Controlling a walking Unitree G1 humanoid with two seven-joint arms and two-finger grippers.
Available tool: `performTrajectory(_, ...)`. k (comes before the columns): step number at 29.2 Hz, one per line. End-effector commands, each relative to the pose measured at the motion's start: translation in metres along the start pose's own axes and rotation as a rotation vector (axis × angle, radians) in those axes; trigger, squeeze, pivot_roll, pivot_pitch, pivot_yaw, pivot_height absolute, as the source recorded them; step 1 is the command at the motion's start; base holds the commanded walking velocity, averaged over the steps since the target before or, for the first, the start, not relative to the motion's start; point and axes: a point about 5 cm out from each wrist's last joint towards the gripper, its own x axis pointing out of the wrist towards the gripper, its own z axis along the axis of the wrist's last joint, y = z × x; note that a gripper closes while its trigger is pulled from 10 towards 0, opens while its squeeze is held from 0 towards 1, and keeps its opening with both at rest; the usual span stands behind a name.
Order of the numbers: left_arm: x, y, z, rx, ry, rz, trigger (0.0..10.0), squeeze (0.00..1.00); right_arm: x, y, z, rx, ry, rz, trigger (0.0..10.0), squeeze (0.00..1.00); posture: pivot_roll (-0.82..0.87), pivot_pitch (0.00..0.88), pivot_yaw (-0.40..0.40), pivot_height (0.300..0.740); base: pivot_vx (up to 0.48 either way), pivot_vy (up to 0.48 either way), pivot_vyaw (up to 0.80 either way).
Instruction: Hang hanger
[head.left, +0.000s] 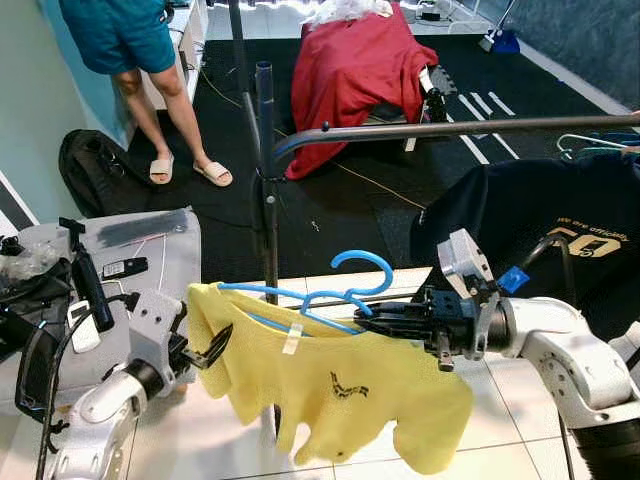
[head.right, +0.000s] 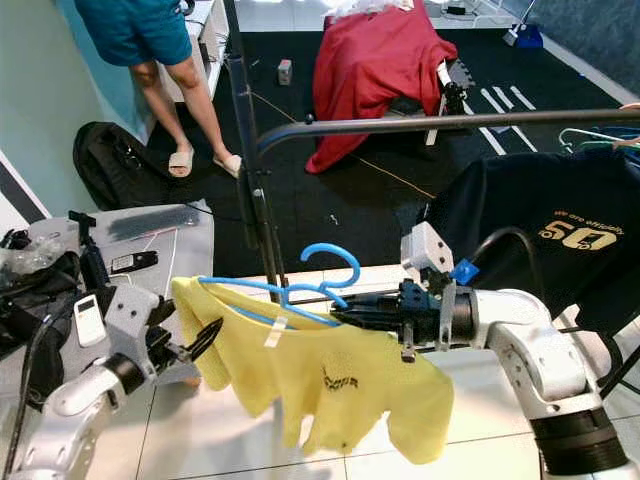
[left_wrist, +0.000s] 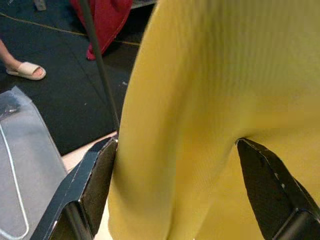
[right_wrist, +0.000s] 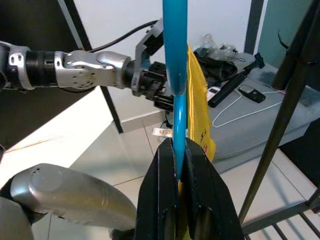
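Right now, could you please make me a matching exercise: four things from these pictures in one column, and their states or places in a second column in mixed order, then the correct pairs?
Things:
1. blue hanger
2. yellow shirt
3. dark T-shirt
4. red cloth

States or places:
A. hanging on the rail
B. draped over something on the dark floor
C. clamped between the right hand's fingers
D. its shoulder lies between the left hand's fingers

Pairs: 1-C, 2-D, 3-A, 4-B

Grey table (head.left: 150, 240) bears remote (head.left: 83, 327), phone (head.left: 125, 267).
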Motion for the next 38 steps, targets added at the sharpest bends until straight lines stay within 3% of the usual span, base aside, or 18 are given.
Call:
performTrajectory(1, -0.001, -0.001, -0.005, -0.018, 0.006, 0.003, 10.0, 0.0, 0.002, 0.004, 0.005, -0.015, -0.013, 0.037, 10.0, 0.0, -0.09, 0.118, -0.004, 0.74, 0.0, 0.0, 0.0)
performTrajectory(8, 0.006, -0.002, 0.005, -0.013, -0.044, -0.032, 10.0, 0.0, -0.001, 0.005, 0.0, -0.002, 0.017, 0.037, 10.0, 0.0, -0.09, 0.119, -0.005, 0.74, 0.0, 0.0, 0.0)
performTrajectory(9, 0.006, -0.002, 0.007, -0.011, -0.05, -0.044, 8.6, 0.0, -0.001, 0.005, -0.001, -0.001, 0.022, 0.034, 10.0, 0.0, -0.09, 0.118, -0.005, 0.74, 0.0, 0.0, 0.0)
performTrajectory(10, 0.006, -0.002, 0.007, -0.011, -0.053, -0.05, 2.8, 0.0, -0.001, 0.004, -0.001, -0.002, 0.024, 0.029, 10.0, 0.0, -0.09, 0.115, -0.005, 0.74, 0.0, 0.0, 0.0)
performTrajectory(11, 0.006, -0.002, 0.007, -0.011, -0.053, -0.05, 2.8, 0.0, -0.001, 0.004, -0.001, -0.002, 0.024, 0.029, 10.0, 0.0, -0.09, 0.115, -0.005, 0.74, 0.0, 0.0, 0.0)
performTrajectory(12, 0.006, -0.003, 0.007, -0.007, -0.052, -0.056, 0.6, 0.0, -0.001, 0.003, -0.001, -0.004, 0.023, 0.024, 10.0, 0.0, -0.09, 0.115, -0.005, 0.74, 0.0, 0.0, 0.0)
performTrajectory(14, 0.006, -0.003, 0.007, -0.007, -0.052, -0.056, 0.6, 0.0, -0.001, 0.003, -0.001, -0.004, 0.023, 0.024, 10.0, 0.0, -0.09, 0.115, -0.005, 0.74, 0.0, 0.0, 0.0)
performTrajectory(15, 0.006, -0.002, 0.007, 0.008, -0.048, -0.056, 10.0, 0.0, -0.002, 0.003, -0.001, -0.005, 0.024, 0.022, 10.0, 0.0, -0.09, 0.112, -0.006, 0.74, 0.0, 0.0, 0.0)
performTrajectory(21, 0.005, -0.004, 0.007, 0.022, -0.051, -0.075, 10.0, 0.0, -0.003, 0.001, -0.002, -0.007, 0.029, 0.013, 10.0, 0.0, -0.09, 0.102, -0.01, 0.74, 0.0, 0.0, 0.0)
performTrajectory(22, 0.005, -0.004, 0.008, 0.016, -0.056, -0.084, 8.8, 0.0, -0.004, 0.001, -0.002, -0.008, 0.031, 0.01, 10.0, 0.0, -0.09, 0.1, -0.01, 0.74, 0.0, 0.0, 0.0)
performTrajectory(24, 0.005, -0.004, 0.008, 0.016, -0.056, -0.084, 8.8, 0.0, -0.004, 0.001, -0.002, -0.008, 0.031, 0.01, 10.0, 0.0, -0.09, 0.1, -0.01, 0.74, 0.0, 0.0, 0.0)
performTrajectory(25, 0.005, -0.006, 0.007, -0.006, -0.058, -0.105, 0.0, 0.0, -0.004, 0.0, -0.003, -0.01, 0.034, 0.005, 10.0, 0.0, -0.09, 0.098, -0.011, 0.74, 0.0, 0.0, 0.0)
performTrajectory(29, 0.005, -0.01, 0.009, -0.067, -0.08, -0.135, 0.0, 0.0, -0.005, -0.004, -0.003, -0.023, 0.038, -0.028, 10.0, 0.0, -0.09, 0.092, -0.009, 0.74, 0.0, 0.0, 0.0)
performTrajectory(32, 0.003, -0.009, 0.01, -0.066, -0.085, -0.142, 0.0, 0.0, -0.006, -0.005, -0.003, -0.024, 0.033, -0.046, 10.0, 0.0, -0.09, 0.091, -0.009, 0.74, 0.0, 0.0, 0.0)
performTrajectory(38, 0.0, 0.007, 0.012, -0.053, -0.101, -0.039, 0.0, 0.0, -0.007, 0.002, -0.007, -0.001, 0.038, -0.028, 10.0, 0.0, -0.09, 0.092, -0.009, 0.74, 0.0, 0.0, 0.0)
